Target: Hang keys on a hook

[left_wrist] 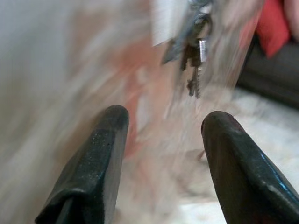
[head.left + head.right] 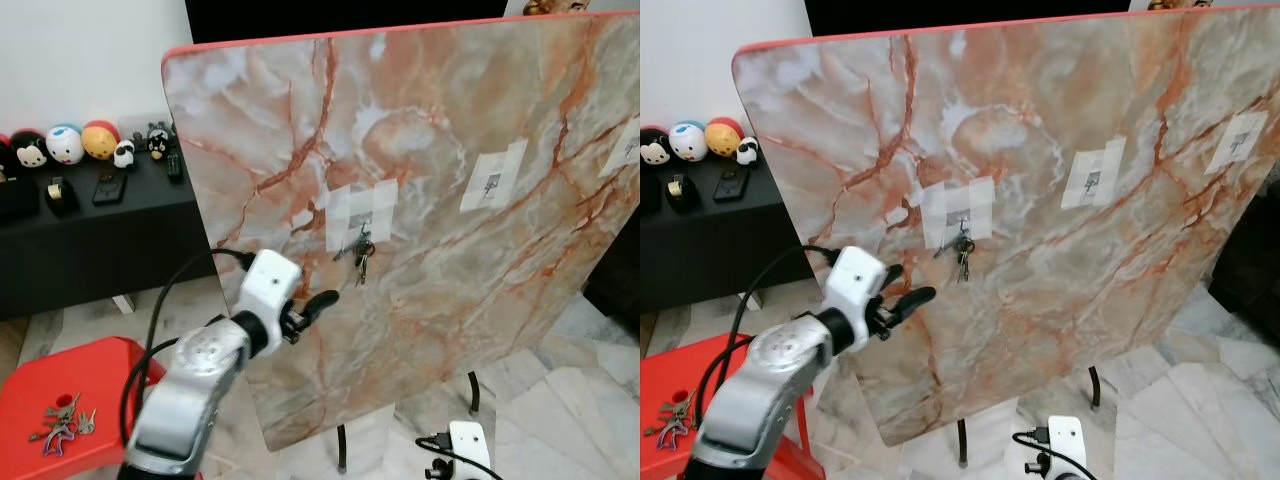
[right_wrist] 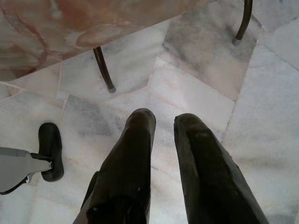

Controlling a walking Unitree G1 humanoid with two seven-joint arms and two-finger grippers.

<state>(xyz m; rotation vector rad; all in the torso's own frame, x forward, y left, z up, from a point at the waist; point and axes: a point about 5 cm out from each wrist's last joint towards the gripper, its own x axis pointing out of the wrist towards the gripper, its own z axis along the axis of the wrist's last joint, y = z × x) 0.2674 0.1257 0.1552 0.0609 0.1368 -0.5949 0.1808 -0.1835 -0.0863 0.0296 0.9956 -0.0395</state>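
A big marble-pattern board (image 2: pixel 440 190) stands tilted on thin dark legs over a pale marble floor (image 2: pixel 560 400). The keys (image 2: pixel 362 250) hang on a hook under a white tape patch (image 2: pixel 360 215) on the board. The left gripper (image 2: pixel 318 303) is near them, fingers open and empty. The right gripper (image 3: pixel 163 121) hangs over the floor, fingers slightly apart. A second bunch of keys (image 2: pixel 60 420) lies on a red stool (image 2: pixel 100 380)

Marble-patterned tabletop (image 2: pixel 450 150) tipped upright on thin dark legs (image 3: pixel 103 68). Pale marble floor tiles (image 3: pixel 201 79) below. White wall (image 2: pixel 80 60) behind on the left, with a low black cabinet (image 2: pixel 90 240) carrying round toy figures (image 2: pixel 65 143). Red stool (image 2: pixel 60 400) at lower left.
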